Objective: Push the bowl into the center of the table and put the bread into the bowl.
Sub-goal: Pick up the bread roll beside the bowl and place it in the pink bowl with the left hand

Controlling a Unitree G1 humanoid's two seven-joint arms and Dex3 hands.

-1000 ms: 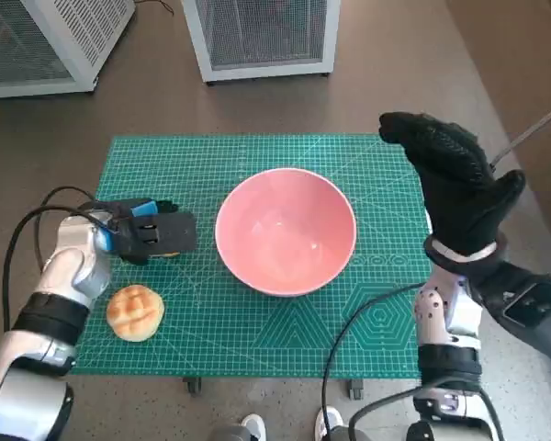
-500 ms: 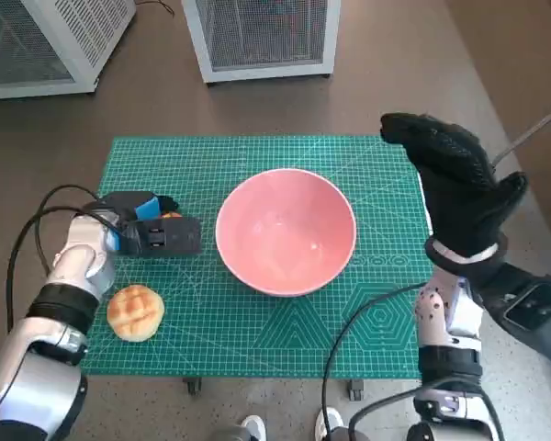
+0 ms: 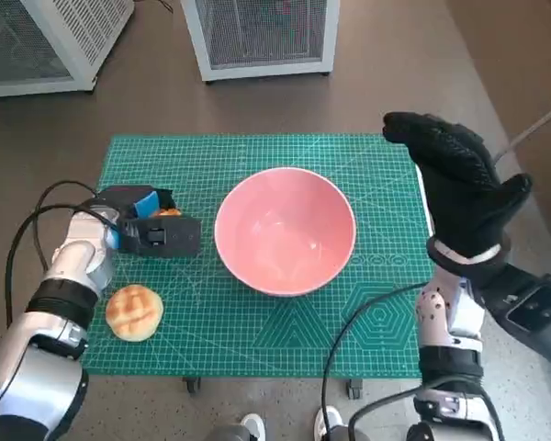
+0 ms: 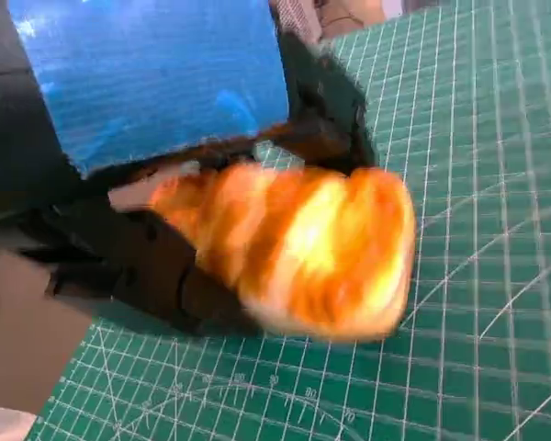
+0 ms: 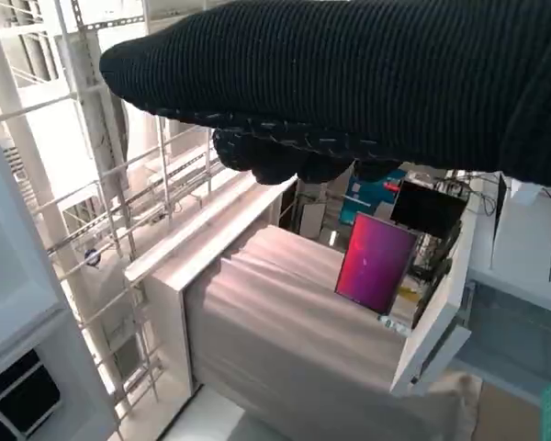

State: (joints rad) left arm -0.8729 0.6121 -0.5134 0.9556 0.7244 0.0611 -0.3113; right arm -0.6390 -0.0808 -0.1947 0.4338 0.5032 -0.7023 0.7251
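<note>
The pink bowl (image 3: 286, 229) stands near the middle of the green cutting mat (image 3: 257, 322), with nothing in it. My left hand (image 3: 153, 230) hovers over the mat to the bowl's left and grips a golden-brown piece of bread (image 4: 298, 248), which peeks out as an orange spot (image 3: 166, 213) in the head view. A second round bun (image 3: 134, 311) lies on the mat near the front left edge, below my left forearm. My right hand (image 3: 459, 184) is raised over the mat's right edge, fingers spread, holding nothing.
Two white mesh-sided units (image 3: 262, 32) stand on the floor beyond the table. A black cable (image 3: 37, 216) loops by my left arm. The right wrist view points up at shelving and a white cabinet (image 5: 257, 303).
My left hand has shifted slightly toward the bowl with the bread in its grip. The right hand, bowl and bun have stayed put.
</note>
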